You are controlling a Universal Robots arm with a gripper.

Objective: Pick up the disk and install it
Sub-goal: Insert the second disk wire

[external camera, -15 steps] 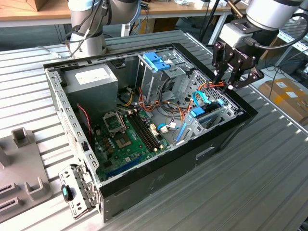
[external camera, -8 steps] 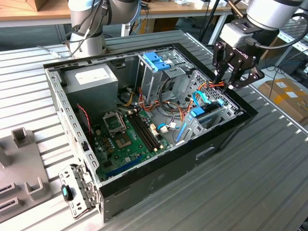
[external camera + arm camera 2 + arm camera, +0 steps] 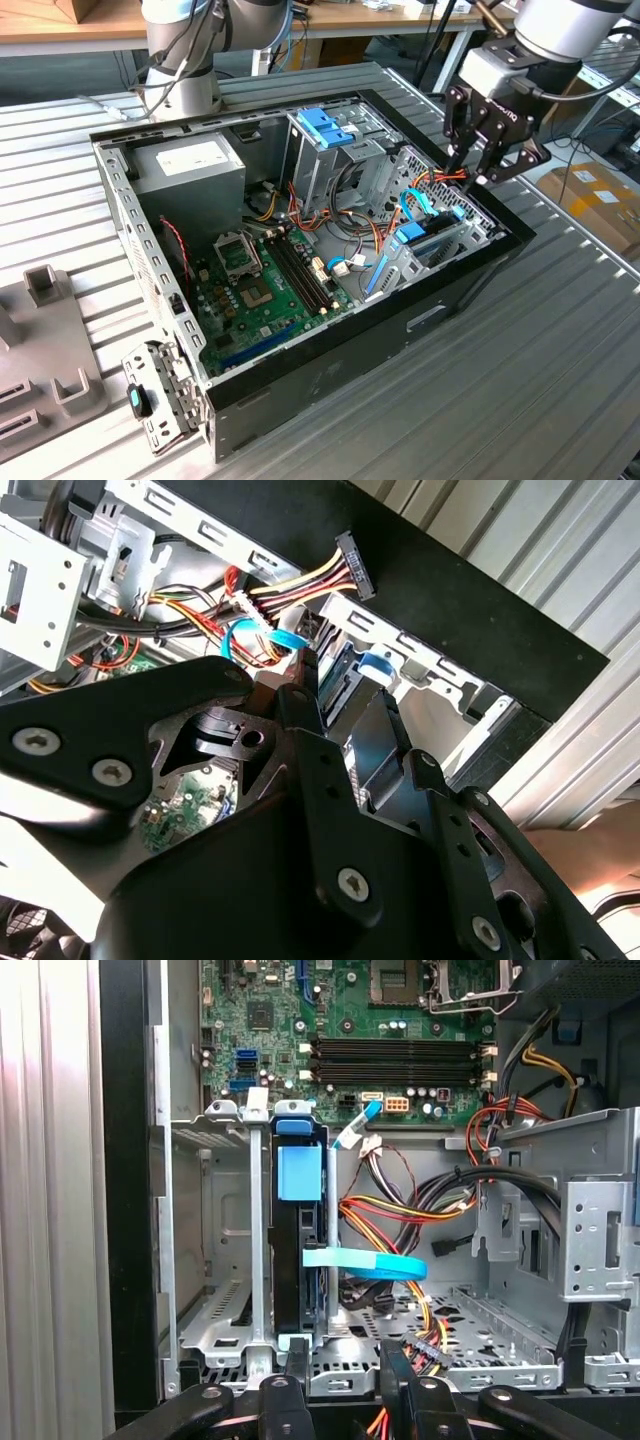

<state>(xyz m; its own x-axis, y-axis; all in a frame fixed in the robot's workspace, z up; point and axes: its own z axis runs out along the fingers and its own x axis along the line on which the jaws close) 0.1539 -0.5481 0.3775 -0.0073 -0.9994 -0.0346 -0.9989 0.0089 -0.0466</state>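
The disk (image 3: 298,1260) stands on edge in a metal bay (image 3: 215,1260) at the corner of the open computer case (image 3: 430,320), its blue side rail (image 3: 298,1172) facing up. In the exterior view the disk (image 3: 425,240) is at the case's right end. My gripper (image 3: 470,170) hangs just above that bay, open, with nothing between its fingers. In the first wrist view the gripper (image 3: 345,1360) has one black fingertip (image 3: 298,1358) in line with the disk's end. In the second wrist view the gripper (image 3: 345,695) frames the bay below.
A light blue ribbon cable (image 3: 365,1263) and bundled orange and yellow wires (image 3: 385,1210) lie beside the disk. The motherboard (image 3: 265,285), the grey power-supply box (image 3: 190,165) and a drive cage with a blue latch (image 3: 325,130) occupy the case. Grey fixtures (image 3: 40,300) sit on the exterior view's left.
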